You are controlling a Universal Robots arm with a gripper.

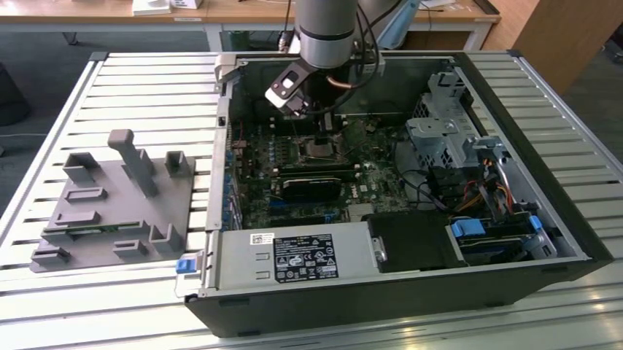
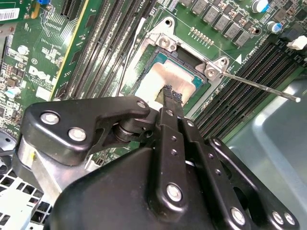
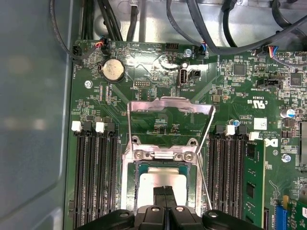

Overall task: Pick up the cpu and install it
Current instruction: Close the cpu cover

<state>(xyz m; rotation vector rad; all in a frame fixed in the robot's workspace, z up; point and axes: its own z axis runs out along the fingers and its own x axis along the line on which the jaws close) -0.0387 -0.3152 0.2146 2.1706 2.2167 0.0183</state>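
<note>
The cpu, a silvery square chip, lies flat inside the motherboard socket in both wrist views; the first wrist view has the cpu framed by the socket's metal bracket. My gripper hangs right over the chip with its two black fingers pressed together and nothing between them. Whether the tips touch the chip's top I cannot tell. In the exterior view the gripper reaches down into the open computer case above the socket.
The socket's load plate stands hinged open and its thin lever sticks out sideways. Memory slots flank the socket. A grey tray with a green memory stick sits at the exterior view's left.
</note>
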